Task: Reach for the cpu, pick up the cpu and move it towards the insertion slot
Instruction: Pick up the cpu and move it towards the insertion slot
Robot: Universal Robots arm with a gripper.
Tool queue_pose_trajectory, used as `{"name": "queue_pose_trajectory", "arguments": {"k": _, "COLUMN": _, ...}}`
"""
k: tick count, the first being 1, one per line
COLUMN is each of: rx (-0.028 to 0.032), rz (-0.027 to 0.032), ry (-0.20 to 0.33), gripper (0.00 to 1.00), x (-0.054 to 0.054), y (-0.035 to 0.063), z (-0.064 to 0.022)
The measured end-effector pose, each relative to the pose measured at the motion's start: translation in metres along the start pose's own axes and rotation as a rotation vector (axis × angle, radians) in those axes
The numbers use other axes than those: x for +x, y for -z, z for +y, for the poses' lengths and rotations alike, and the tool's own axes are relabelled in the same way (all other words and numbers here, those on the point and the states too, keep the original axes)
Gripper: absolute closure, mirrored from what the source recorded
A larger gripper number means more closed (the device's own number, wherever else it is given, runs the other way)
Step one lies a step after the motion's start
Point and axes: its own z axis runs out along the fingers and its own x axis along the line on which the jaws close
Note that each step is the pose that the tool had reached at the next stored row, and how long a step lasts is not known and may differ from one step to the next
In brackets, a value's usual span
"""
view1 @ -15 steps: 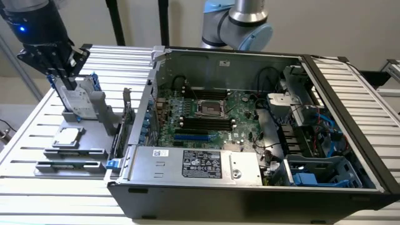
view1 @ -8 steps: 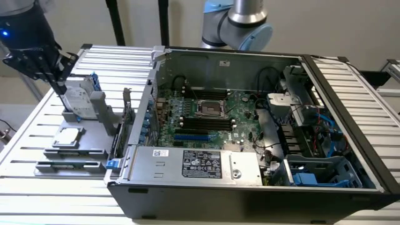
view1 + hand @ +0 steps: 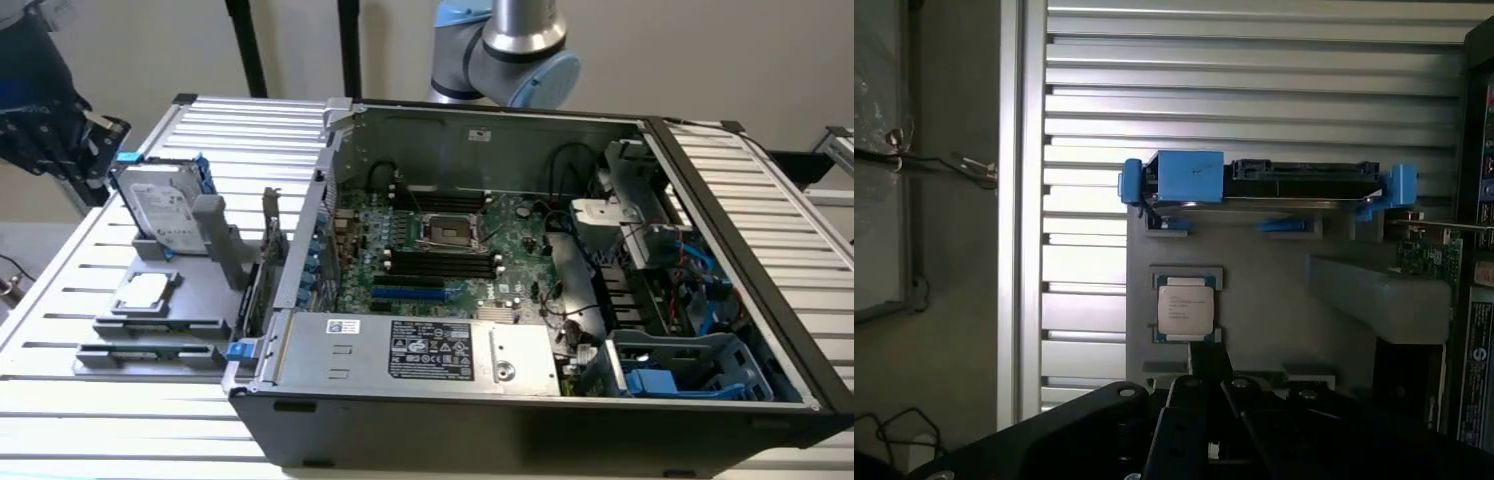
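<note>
Silvery-grey, the cpu (image 3: pixel 144 290) lay untouched on its holder (image 3: pixel 187 323) at the exterior view's lower left, the tool (image 3: pixel 1207 370) clenched and empty near it, so reaching seemed underway and wanted opened jaws.

Silvery-grey cpu (image 3: pixel 1187 310) with pale rim just ahead of the black claw (image 3: pixel 1206 375), blue-framed silver hard drive (image 3: pixel 1264 185) beyond it, pale grey worktop (image 3: pixel 1084 120) ribbed in stripes, green motherboard (image 3: pixel 514 225) around the silvery-framed, dark-centred insertion slot (image 3: pixel 450 232), black computer case (image 3: pixel 534 430), grey stand (image 3: pixel 1274 320) under the cpu
</note>
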Motion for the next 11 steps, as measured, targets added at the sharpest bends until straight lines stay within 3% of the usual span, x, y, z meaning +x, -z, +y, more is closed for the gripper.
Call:
{"name": "queue_pose_trajectory", "arguments": {"k": 3, "rx": 0.0000, "rz": -0.0001, "ry": 0.000, "gripper": 0.89, "x": 0.0000, "y": 0.0000, "z": 0.0000}}
{"name": "queue_pose_trajectory", "arguments": {"k": 6, "rx": 0.0000, "rz": -0.0001, "ry": 0.000, "gripper": 0.83, "x": 0.0000, "y": 0.0000, "z": 0.0000}}
{"name": "queue_pose_trajectory", "arguments": {"k": 11, "rx": 0.0000, "rz": 0.0000, "ry": 0.000, "gripper": 0.58, "x": 0.0000, "y": 0.0000, "z": 0.0000}}
